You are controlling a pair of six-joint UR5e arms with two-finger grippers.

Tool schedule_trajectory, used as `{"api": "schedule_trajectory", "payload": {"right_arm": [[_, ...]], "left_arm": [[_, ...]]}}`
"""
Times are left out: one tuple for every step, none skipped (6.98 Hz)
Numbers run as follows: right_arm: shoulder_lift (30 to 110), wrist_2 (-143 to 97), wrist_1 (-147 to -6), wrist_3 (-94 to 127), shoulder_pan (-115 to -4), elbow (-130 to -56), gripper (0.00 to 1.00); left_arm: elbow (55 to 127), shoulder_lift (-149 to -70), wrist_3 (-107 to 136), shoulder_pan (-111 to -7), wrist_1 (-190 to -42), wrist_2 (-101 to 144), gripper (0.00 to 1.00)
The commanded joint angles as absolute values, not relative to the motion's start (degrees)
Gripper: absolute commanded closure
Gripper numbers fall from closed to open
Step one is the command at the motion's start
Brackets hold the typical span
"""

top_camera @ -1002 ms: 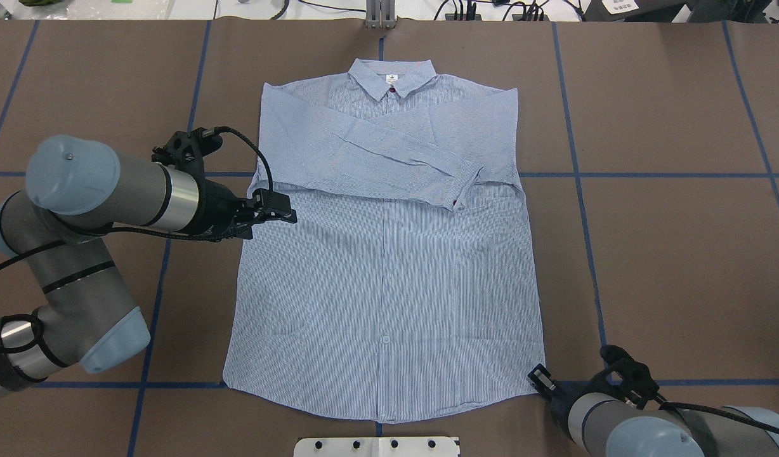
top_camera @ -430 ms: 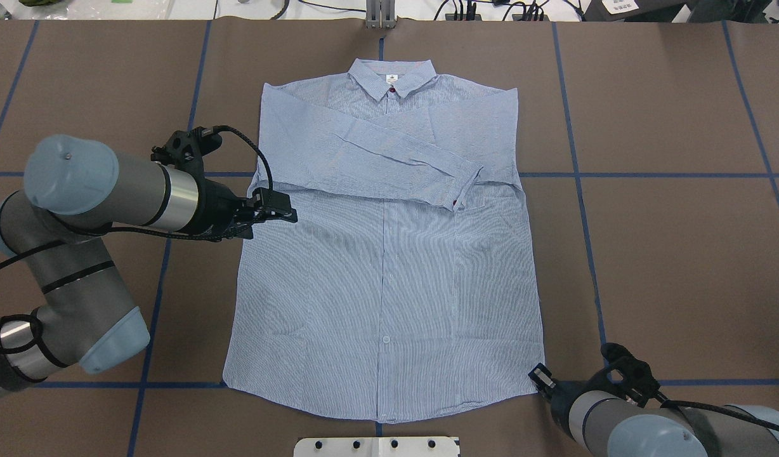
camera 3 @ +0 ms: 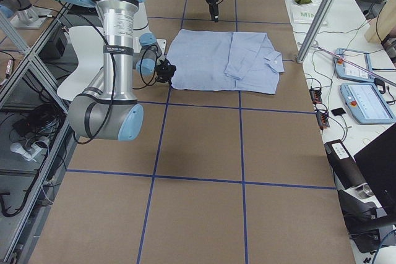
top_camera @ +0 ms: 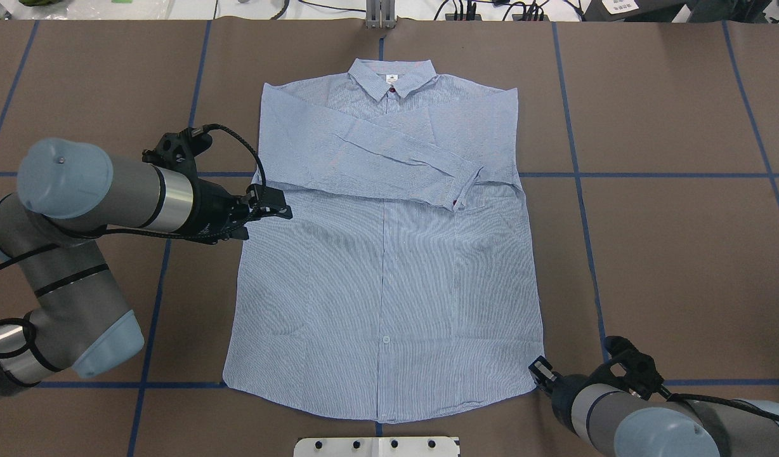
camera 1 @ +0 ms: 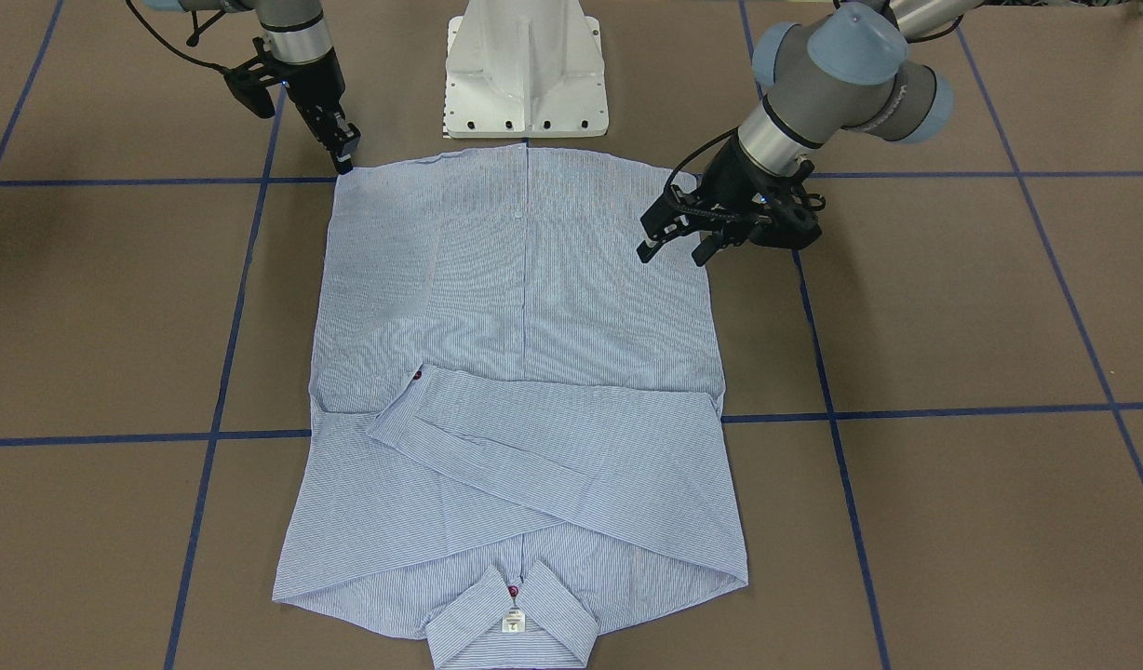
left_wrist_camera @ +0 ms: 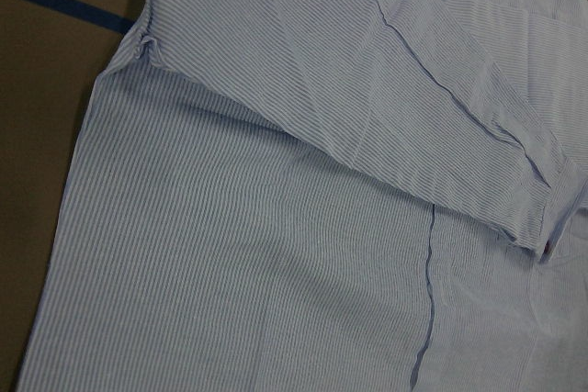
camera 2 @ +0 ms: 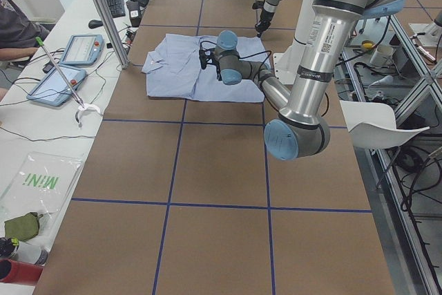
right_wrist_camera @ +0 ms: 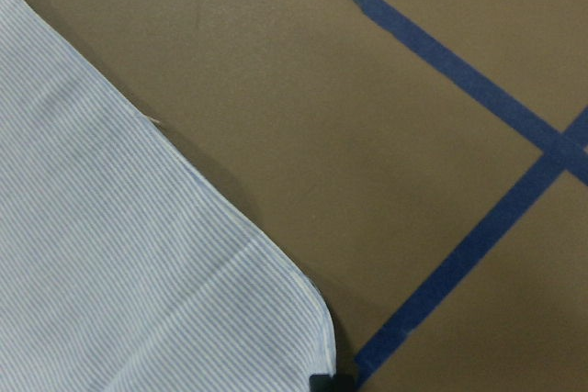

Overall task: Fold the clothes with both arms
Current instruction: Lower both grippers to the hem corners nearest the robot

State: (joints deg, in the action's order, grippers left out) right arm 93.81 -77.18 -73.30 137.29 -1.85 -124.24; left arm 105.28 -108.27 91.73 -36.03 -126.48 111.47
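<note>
Two end effectors (top_camera: pixel 283 203) (top_camera: pixel 540 369) at shirt (top_camera: pixel 383 285) edges

Left arm (top_camera: pixel 98 190) and right arm (top_camera: pixel 643 425) were grey tubes with light blue joint caps, silver wrist rings; black cables (top_camera: pixel 247 143) ran along both; left gripper (camera 1: pixel 671 254), right gripper (camera 1: pixel 345 158) were black; pedestal base (camera 1: pixel 525 74) was white.

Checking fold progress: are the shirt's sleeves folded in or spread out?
Folded in: both sleeves lie across the chest of the shirt, none sticking out.

Right arm (top_camera: pixel 656 425) cropped, right gripper (camera 1: pixel 345 158) opening unclear
</note>
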Motion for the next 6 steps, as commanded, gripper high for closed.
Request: {"api": "schedule_trajectory", "payload": {"right_arm": [[94.2, -77.3, -73.3, 137.2, -2.1, -125.1, 1.0], [94.3, -77.3, -73.3, 137.3, -2.1, -125.1, 1.0], [94.3, -77.3, -73.3, 137.3, -2.1, -125.0, 1.0], [94.3, -77.3, -73.3, 137.3, -2.1, -125.0, 1.0], [94.3, -77.3, -73.3, 137.3, -2.1, -124.9, 1.0], [94.3, -77.3, -73.3, 137.3, -2.0, -124.6, 1.0]], "left_arm": [[108.9, -107.4, 94.2, -32.2, -117.7, 106.1, 0.05], [110.2, -107.4, 98.2, -26.9, -113.2, 102.3, 0.06], [111.8, -105.4, 100.3, -23.4, -111.5, 100.7, 0.08], [113.2, -100.9, 100.4, -22.2, -111.4, 100.6, 0.1], [115.1, -97.4, 100.4, -21.6, -111.6, 100.6, 0.13], [116.3, -96.1, 100.7, -20.8, -111.8, 100.6, 0.13]]}}
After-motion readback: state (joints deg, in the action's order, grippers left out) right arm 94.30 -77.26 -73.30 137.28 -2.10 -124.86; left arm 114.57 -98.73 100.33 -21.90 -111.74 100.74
